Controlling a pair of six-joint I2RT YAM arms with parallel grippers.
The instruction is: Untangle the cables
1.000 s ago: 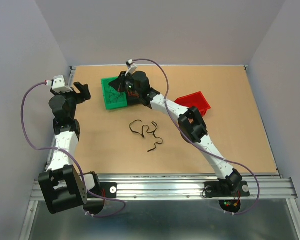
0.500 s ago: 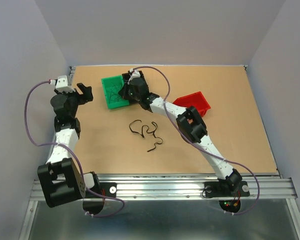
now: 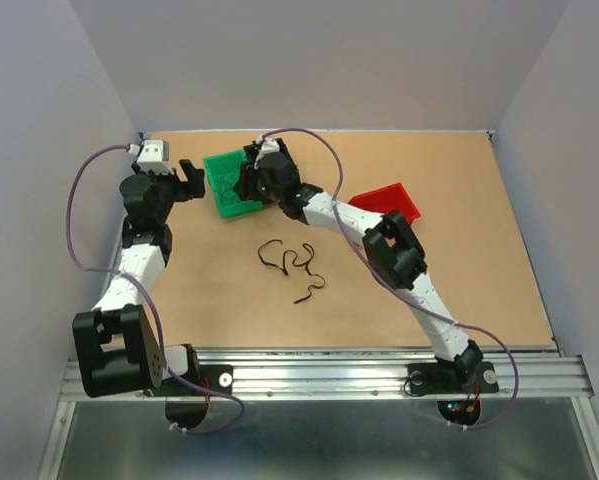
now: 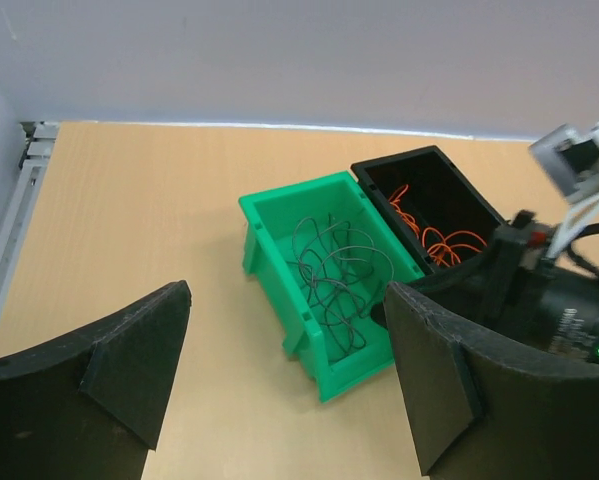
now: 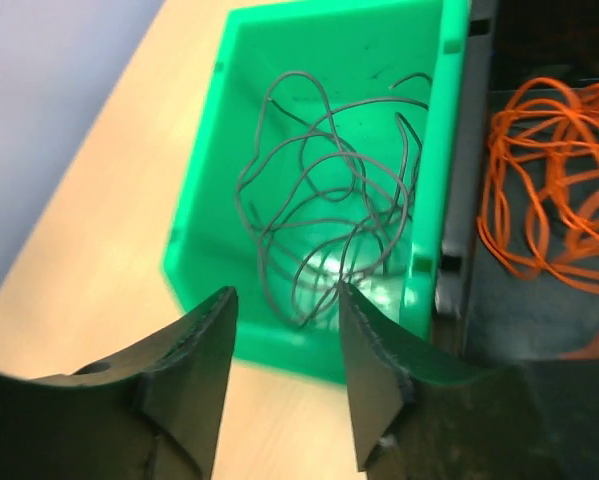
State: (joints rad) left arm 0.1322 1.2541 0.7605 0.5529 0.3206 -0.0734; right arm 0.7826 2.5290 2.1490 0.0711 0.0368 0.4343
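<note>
Treat as light, limp, springy and snag-prone the thin dark wires bunched in the green bin just beyond the parted, empty right gripper, with orange wires in the black bin to its right, and pinch a single outer loop, keeping the wide-open, empty left gripper facing the same bins.

Loose black cables on table
</note>
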